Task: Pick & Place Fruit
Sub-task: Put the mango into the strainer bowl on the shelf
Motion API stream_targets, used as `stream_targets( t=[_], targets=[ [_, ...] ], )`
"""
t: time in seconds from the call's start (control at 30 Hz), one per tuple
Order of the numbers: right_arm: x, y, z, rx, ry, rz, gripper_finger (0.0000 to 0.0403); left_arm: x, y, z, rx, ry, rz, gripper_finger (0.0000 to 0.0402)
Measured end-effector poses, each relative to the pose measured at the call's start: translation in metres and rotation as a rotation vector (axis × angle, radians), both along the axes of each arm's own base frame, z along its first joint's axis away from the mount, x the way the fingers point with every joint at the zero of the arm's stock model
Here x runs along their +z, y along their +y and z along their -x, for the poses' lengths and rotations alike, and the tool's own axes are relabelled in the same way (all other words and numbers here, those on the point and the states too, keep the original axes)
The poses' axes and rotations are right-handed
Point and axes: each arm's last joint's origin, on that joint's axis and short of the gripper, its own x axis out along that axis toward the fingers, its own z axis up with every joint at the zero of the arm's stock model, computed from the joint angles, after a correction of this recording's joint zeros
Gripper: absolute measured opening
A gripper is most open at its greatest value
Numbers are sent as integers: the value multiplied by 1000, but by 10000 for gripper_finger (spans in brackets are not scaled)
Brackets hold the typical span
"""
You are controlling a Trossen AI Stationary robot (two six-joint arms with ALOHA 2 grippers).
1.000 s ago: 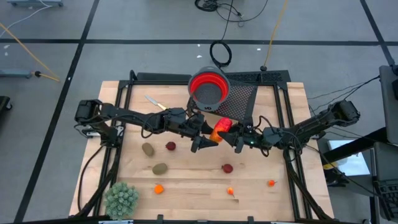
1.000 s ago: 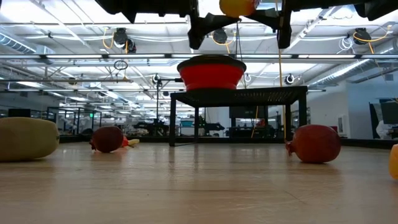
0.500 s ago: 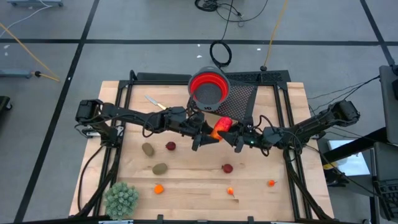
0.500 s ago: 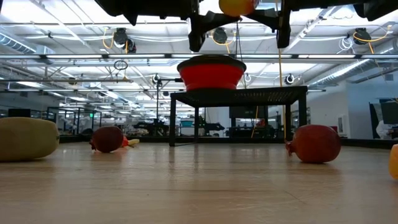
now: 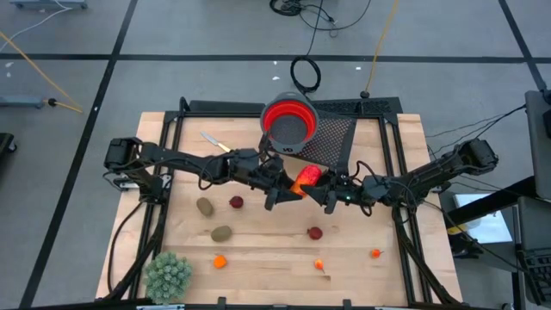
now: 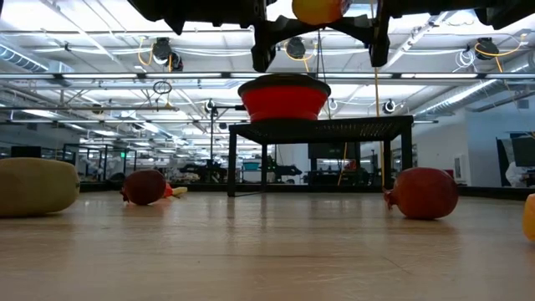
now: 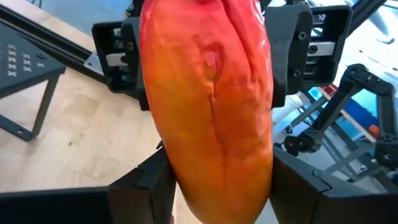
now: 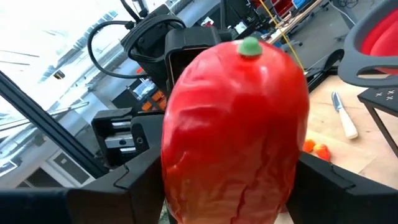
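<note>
I hold the long red-orange fruit (image 5: 306, 179) aloft at mid-table between my left gripper (image 5: 284, 191) and my right gripper (image 5: 325, 193), because a handover needs both claws on it at once. My left fingers (image 7: 149, 180) clamp its sides; whether my right fingers (image 8: 134, 177) grip or release, I cannot tell. The red bowl (image 5: 289, 122) sits on its raised stand (image 5: 370, 108) just beyond, presumably the drop point.
</note>
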Motion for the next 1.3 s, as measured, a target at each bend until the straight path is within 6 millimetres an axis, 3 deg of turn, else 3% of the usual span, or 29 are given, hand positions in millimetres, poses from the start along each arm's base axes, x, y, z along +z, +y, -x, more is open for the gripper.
stream_targets(
  t=[0.4, 0.93, 1.3],
  targets=[
    [1, 7, 2, 52, -4, -10, 267, 1, 4, 3, -18, 33, 14, 193],
    [14, 14, 26, 115, 49, 7, 256, 38, 34, 39, 129, 43, -95, 194],
    [13, 13, 36, 128, 135, 39, 203, 53, 66, 54, 330, 22, -44, 195]
  ],
)
